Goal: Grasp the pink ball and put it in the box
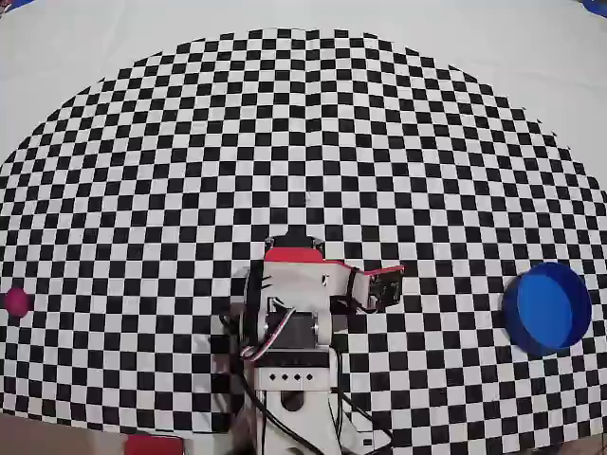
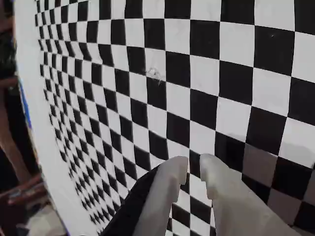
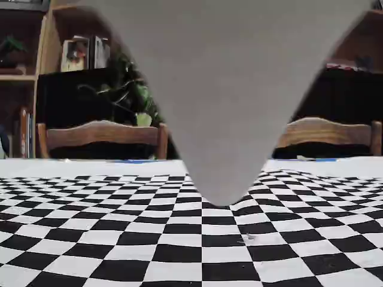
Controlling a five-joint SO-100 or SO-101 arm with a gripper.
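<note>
White table under a black-and-white checkered mat; the mat's far edge is curved in the overhead view. On the mat: pink ball at the far left edge of that view, well left of the arm's base. Blue box, round and open-topped, well right of the base, near the right edge. The base stands at the bottom centre. Ball and box lie well apart, on opposite sides of the base.

The arm stands between pink ball and box.
</note>
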